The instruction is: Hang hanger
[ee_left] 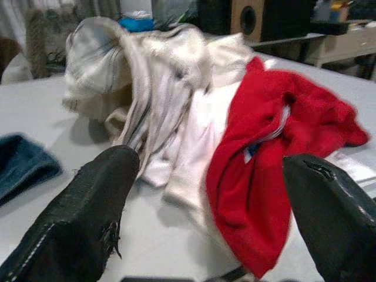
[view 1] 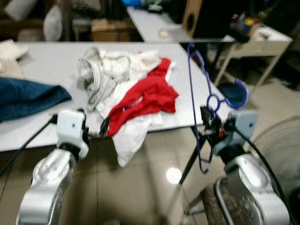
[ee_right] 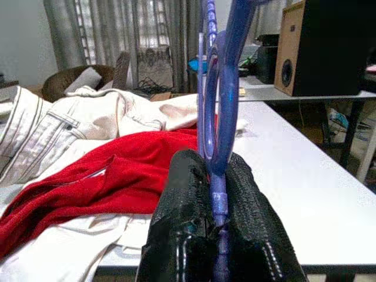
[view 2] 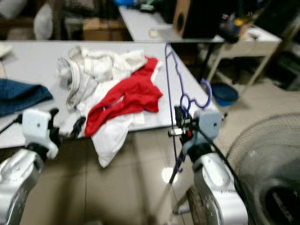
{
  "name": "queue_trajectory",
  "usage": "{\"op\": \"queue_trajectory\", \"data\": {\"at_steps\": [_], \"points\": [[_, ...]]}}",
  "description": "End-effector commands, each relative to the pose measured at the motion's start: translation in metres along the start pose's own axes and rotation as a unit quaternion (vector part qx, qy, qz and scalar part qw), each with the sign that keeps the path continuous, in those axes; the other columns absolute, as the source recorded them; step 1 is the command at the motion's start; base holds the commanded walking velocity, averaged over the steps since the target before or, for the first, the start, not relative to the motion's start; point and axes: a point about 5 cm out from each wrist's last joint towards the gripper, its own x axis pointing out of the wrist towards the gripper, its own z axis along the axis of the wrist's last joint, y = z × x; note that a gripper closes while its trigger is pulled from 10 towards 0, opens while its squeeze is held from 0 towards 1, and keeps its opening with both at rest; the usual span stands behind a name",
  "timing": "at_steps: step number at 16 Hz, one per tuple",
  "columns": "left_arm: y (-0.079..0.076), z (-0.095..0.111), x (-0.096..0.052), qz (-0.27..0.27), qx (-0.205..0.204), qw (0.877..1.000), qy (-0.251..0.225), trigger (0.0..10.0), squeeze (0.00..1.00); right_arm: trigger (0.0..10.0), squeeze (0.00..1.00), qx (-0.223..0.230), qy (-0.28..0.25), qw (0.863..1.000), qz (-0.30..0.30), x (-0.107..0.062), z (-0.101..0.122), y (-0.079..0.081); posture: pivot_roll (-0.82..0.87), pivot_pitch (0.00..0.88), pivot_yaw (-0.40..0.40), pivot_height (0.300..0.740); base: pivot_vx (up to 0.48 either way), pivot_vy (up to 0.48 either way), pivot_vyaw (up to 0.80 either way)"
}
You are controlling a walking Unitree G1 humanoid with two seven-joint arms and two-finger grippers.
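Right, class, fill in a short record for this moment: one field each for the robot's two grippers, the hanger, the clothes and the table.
right gripper: shut on the blue hanger, beside the table's right edge
blue hanger: held roughly upright, hook curling toward the right
left gripper: open, at the table's near edge, facing the clothes pile
red garment: lying on the pile, one end reaching the near edge
white clothes: crumpled under and behind the red garment
blue garment: on the table, left of the pile
table: white
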Motion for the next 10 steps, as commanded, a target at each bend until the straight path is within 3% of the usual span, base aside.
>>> {"op": "queue_trajectory", "data": {"at_steps": [1, 6, 10], "points": [[-0.008, 0.0, 0.004, -0.021, 0.0, 1.0, 0.004, 10.0, 0.0, 10.0, 0.0, -0.002, 0.001, 1.0, -0.007, -0.003, 0.002, -0.004, -0.11, 0.005, -0.007, 0.74, 0.0, 0.274, 0.0], [-0.008, 0.002, 0.016, -0.016, -0.006, 1.0, 0.0, 10.0, 0.0, 10.0, 0.0, -0.021, -0.002, 1.0, -0.02, -0.004, -0.002, 0.0, -0.13, 0.009, 0.01, 0.74, 0.0, 0.272, 0.0], [-0.007, 0.0, 0.01, -0.017, -0.002, 1.0, 0.009, 10.0, 0.0, 10.0, 0.0, -0.016, 0.011, 0.999, -0.031, -0.001, -0.008, -0.004, -0.1, 0.03, -0.009, 0.74, 0.0, 0.264, 0.0]]}}
